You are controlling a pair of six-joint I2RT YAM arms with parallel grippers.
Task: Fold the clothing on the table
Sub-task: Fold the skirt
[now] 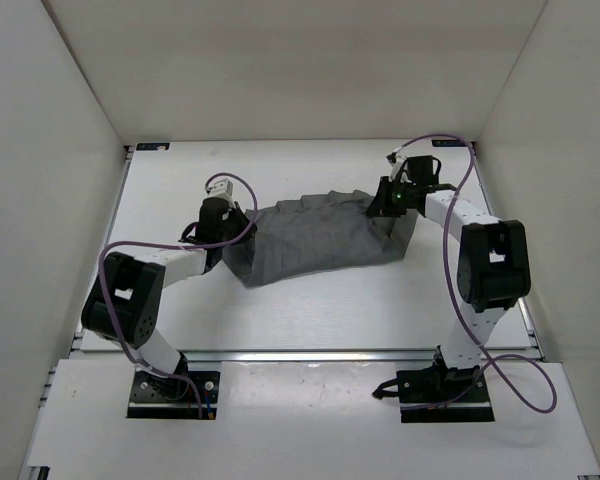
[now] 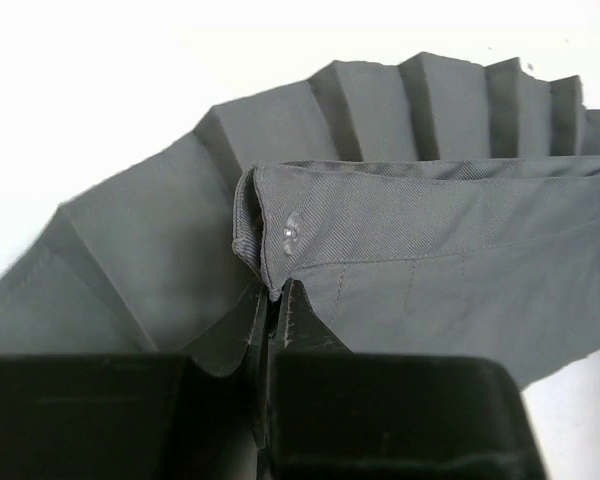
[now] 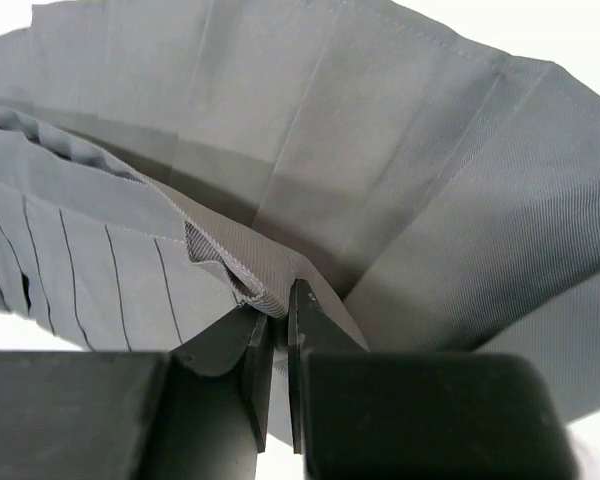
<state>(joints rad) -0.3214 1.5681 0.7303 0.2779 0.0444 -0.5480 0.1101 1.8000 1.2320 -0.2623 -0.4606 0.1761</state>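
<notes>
The white table [image 1: 310, 310] is flat and smooth, with a thin metal rail [image 1: 310, 353] along its near edge and plain white walls [image 1: 40, 150] around it. The clothing [image 1: 315, 240] lies across the middle of the table, a little towards the far side, stretched as a wide band between the two arms; its left end sits nearer than its right end. It is a soft dark grey woven fabric with a fine twill grain, creased and set in many sharp pleats. The left arm [image 1: 140, 290] reaches in from the near left and the right arm [image 1: 490, 260] from the near right, each trailing a thin purple cable [image 1: 460, 160]. The left gripper [image 1: 233, 222] is at the cloth's left end, its black fingers closed tight on the corner of a flat stitched waistband [image 2: 430, 215], so the fabric rises straight out of the fingertips and spreads away to the right. Behind that band the pleats [image 2: 440, 100] fan out in a stepped arc. The right gripper [image 1: 387, 203] is at the cloth's far right end, its fingers pinched on a folded hem edge, with smooth broad panels spreading beyond and to the right and narrow pleats with dark fold lines to the left. A small shiny snap [image 2: 290, 230] sits on the waistband corner, just above the left fingertips.
</notes>
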